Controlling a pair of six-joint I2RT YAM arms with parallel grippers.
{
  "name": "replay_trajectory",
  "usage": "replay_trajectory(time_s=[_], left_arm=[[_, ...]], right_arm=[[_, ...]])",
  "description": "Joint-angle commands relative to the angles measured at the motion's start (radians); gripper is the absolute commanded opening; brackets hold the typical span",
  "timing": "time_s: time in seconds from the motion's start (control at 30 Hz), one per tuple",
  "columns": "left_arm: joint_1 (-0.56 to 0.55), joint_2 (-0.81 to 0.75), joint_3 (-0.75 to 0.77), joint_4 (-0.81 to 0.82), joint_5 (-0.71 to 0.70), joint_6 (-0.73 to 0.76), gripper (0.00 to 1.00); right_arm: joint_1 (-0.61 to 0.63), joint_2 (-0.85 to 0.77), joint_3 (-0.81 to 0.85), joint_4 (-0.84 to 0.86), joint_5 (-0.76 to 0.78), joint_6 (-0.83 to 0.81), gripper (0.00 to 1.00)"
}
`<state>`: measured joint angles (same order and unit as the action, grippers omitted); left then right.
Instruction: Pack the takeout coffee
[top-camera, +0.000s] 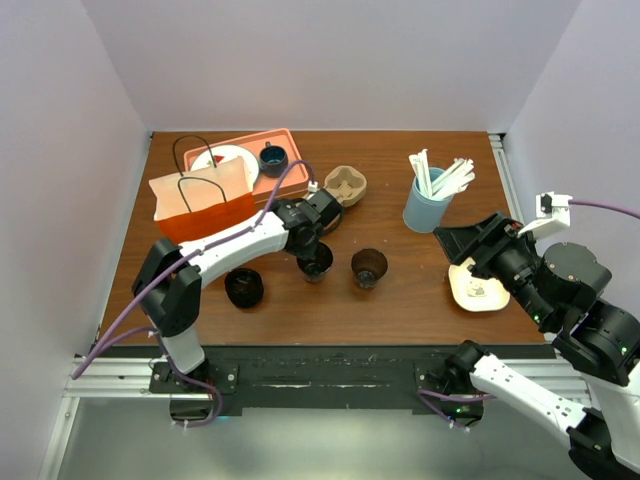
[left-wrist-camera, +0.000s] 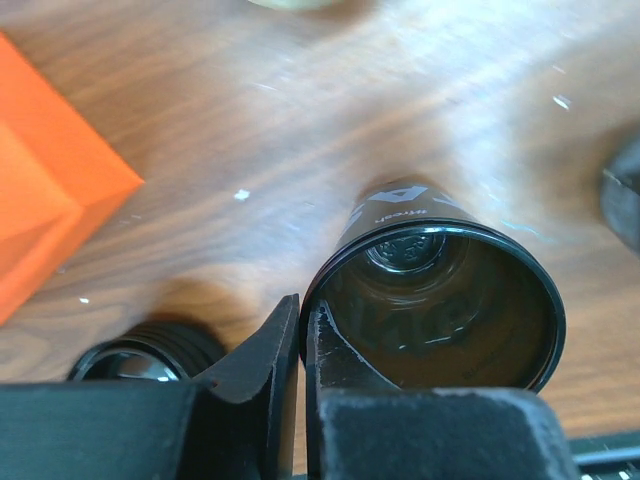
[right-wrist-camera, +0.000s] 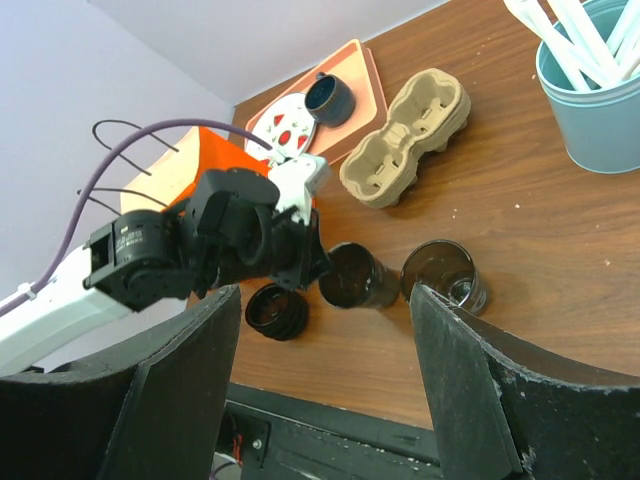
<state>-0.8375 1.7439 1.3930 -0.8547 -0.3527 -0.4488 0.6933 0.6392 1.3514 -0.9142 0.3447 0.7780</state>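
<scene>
The takeout coffee cups are the dark cups here; they have no lid. My left gripper (top-camera: 313, 250) (left-wrist-camera: 303, 322) is shut on the rim of one open dark cup (top-camera: 316, 263) (left-wrist-camera: 445, 300) (right-wrist-camera: 352, 276), with one finger inside and one outside its wall. The cup stands mid-table. A second open dark cup (top-camera: 369, 267) (right-wrist-camera: 446, 276) stands just to its right. A stack of black lid-like pieces (top-camera: 244, 288) (left-wrist-camera: 140, 352) (right-wrist-camera: 277, 311) sits to its left. My right gripper (top-camera: 452, 240) (right-wrist-camera: 322, 292) hangs open above the table's right side, holding nothing.
An orange paper bag (top-camera: 200, 205) stands at the back left beside a salmon tray (top-camera: 292, 141) with a plate and a small blue cup. A cardboard cup carrier (top-camera: 346, 185) and a teal holder of white sticks (top-camera: 428, 205) stand behind. A cream square dish (top-camera: 478, 291) lies right.
</scene>
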Motion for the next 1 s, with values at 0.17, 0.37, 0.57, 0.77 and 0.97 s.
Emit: replay_trajectory(time_s=[0.17,0.37,0.57,0.77,0.97], left_arm=[[0.121,0.04,0.041,-0.024,-0.109,0.097,0.02],[0.161,0.045,0.044,-0.043,-0.153,0.116,0.04],[0.167,0.049,0.057,-0.076,-0.178,0.114,0.14],[0.167,0.011,0.164,-0.136,-0.151,0.125,0.4],[0.167,-0.058,0.284,-0.135,0.026,0.165,0.58]], right_arm=[[-0.002,0.004,-0.008,0.014,-0.013,0.015,0.73],[-0.003,0.022,0.006,0.008,-0.015,0.004,0.74],[-0.003,0.043,0.009,-0.023,-0.018,0.004,0.74],[-0.002,0.074,0.008,-0.064,-0.021,0.009,0.74],[-0.003,0.103,-0.008,-0.118,-0.046,0.015,0.74]])
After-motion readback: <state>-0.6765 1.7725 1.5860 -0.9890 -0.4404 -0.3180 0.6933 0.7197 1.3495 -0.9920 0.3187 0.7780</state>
